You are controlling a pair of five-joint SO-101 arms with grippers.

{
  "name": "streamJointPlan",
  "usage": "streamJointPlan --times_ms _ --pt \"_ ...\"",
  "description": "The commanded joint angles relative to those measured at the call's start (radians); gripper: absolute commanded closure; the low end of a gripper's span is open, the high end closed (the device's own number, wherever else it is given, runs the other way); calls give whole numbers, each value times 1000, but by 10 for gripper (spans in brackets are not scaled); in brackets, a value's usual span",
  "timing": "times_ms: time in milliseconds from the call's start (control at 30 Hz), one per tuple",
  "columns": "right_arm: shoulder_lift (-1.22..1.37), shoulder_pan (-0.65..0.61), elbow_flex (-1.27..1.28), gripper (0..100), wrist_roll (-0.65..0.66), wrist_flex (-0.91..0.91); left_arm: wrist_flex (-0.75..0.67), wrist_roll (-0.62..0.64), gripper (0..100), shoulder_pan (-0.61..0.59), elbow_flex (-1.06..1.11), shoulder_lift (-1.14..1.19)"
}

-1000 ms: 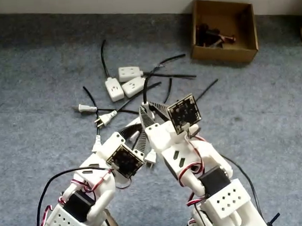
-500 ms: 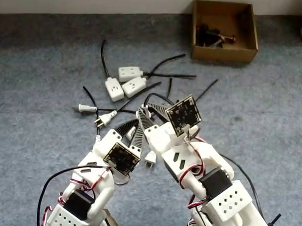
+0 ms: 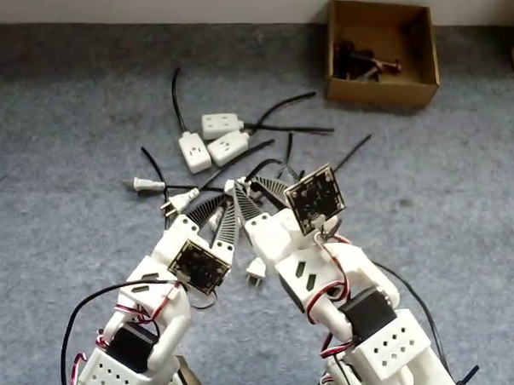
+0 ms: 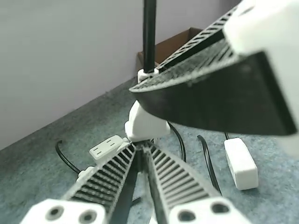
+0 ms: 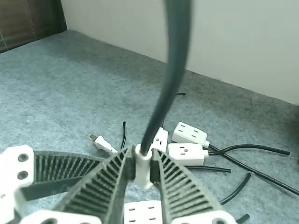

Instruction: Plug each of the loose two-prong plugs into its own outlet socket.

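My right gripper [image 5: 142, 170] is shut on the white end piece [image 5: 141, 161] of a thick black cord, held off the carpet near the middle [image 3: 238, 193]. My left gripper [image 3: 217, 215] is beside it. Its ribbed fingers [image 4: 117, 172] are closed on nothing, just under the right gripper's tips. Three white outlet sockets [image 3: 222, 124] [image 3: 194, 151] [image 3: 228, 147] lie grouped farther back. Two loose plugs [image 3: 146, 184] [image 3: 182, 200] lie left of the grippers. Another white piece [image 3: 256, 269] sits under the right arm; I cannot tell if it is a plug or a socket.
A cardboard box [image 3: 379, 51] with dark parts stands at the back right. Black cords [image 3: 288, 127] trail from the sockets toward the right. Grey carpet stretches to the far left and far right.
My left gripper has moved forward, up against the right gripper's tips. The right gripper has shifted only slightly with its cord.
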Motion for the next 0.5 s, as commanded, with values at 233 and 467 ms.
streamJointPlan --times_ms 233,467 --pt "-2 -22 -50 993 -6 84 -35 0 994 -16 16 -10" --pt "-2 -22 -48 993 -5 87 -37 5 994 -50 16 -10"
